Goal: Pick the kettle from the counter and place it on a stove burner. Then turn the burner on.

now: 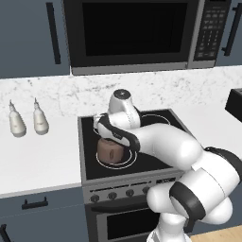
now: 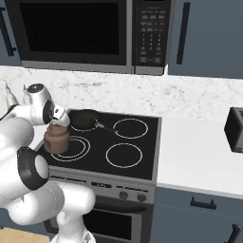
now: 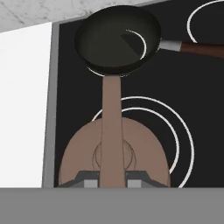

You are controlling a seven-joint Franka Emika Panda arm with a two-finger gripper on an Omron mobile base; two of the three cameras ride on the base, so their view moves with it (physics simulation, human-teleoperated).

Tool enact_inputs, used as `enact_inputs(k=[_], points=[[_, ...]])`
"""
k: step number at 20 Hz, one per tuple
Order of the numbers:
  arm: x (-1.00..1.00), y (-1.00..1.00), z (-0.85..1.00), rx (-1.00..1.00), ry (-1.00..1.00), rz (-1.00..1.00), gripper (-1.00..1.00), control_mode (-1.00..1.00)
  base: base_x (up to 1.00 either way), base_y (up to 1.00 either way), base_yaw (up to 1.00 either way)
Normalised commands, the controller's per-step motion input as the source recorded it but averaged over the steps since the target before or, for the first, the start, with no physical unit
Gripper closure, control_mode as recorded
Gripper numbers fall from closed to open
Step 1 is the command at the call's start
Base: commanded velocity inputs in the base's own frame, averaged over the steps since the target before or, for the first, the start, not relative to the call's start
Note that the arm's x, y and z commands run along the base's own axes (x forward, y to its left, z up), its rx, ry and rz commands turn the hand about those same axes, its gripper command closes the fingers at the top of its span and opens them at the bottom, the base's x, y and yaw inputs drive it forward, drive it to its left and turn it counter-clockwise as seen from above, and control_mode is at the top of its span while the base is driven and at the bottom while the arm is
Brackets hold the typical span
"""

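Note:
The brown kettle (image 1: 109,152) (image 2: 56,140) (image 3: 83,157) is over the front left stove burner (image 1: 124,163) (image 2: 78,148) (image 3: 186,138), a large double white ring on the black glass. Whether its base touches the glass I cannot tell. My gripper (image 1: 108,136) (image 2: 57,124) (image 3: 112,178) is right above the kettle, shut on its thin arched handle (image 3: 111,118). The white marble counter (image 1: 38,156) (image 2: 199,156) lies on both sides of the cooktop.
A black frying pan (image 2: 85,118) (image 3: 118,39) with a dark red handle sits on the back left burner, just behind the kettle. Two white bottles (image 1: 28,120) stand on the left counter. A row of stove knobs (image 1: 112,194) (image 2: 124,194) runs below the cooktop. A toaster (image 2: 235,129) is at the right.

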Motion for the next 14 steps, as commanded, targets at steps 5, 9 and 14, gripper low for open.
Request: enact_inputs(k=[5,9,14], points=[[0.01,0.0,-0.19,-0.03,-0.01,0.02,1.0,-1.0,0.0,0.0,0.0],[0.14,-0.01,-0.07,-0.01,0.0,0.02,1.0,-1.0,0.0,0.0,0.0],[0.21,-0.04,-0.06,0.0,0.0,0.01,1.0,-1.0,0.0,0.0,0.0]])
